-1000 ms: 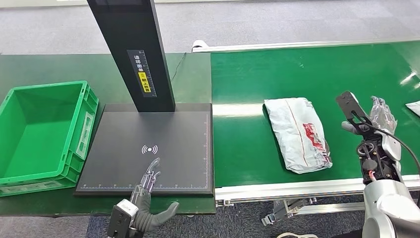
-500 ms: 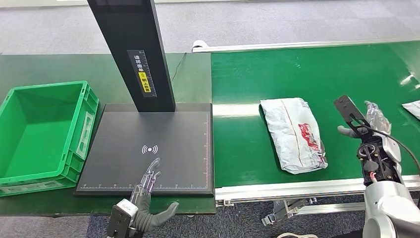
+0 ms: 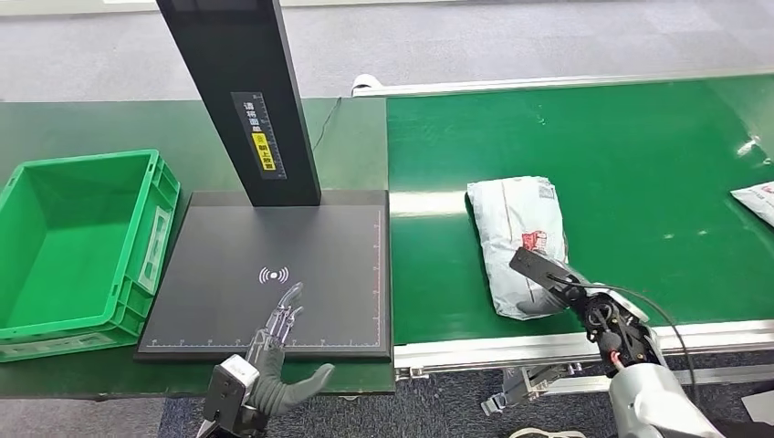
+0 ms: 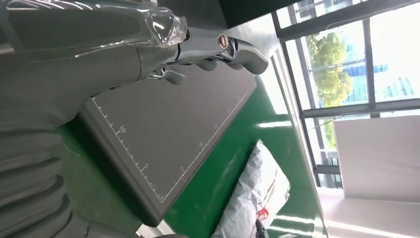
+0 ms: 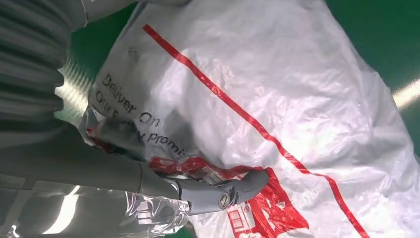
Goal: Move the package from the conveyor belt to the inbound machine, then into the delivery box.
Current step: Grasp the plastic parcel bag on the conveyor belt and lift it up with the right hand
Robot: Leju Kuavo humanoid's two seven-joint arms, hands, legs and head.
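Note:
A white plastic package (image 3: 513,228) with red print lies on the green conveyor belt (image 3: 639,155), close to its left end. My right hand (image 3: 559,288) lies over the package's near end. In the right wrist view its fingers (image 5: 237,187) stretch across the package (image 5: 307,94) and over the crumpled edge; the package stays flat on the belt. My left hand (image 3: 276,339) hovers open over the front edge of the inbound machine's black plate (image 3: 274,237). In the left wrist view its spread fingers (image 4: 237,49) hang above the plate (image 4: 168,134).
The machine's black column (image 3: 239,100) rises at the back of the plate. An empty green delivery box (image 3: 55,301) stands left of the plate. A second white package (image 3: 756,199) lies at the belt's far right edge. The belt's metal frame (image 3: 511,345) runs along the front.
The package has travelled left along the belt. My right hand has swung left and down from beside the package onto its near end. My left hand has stayed put.

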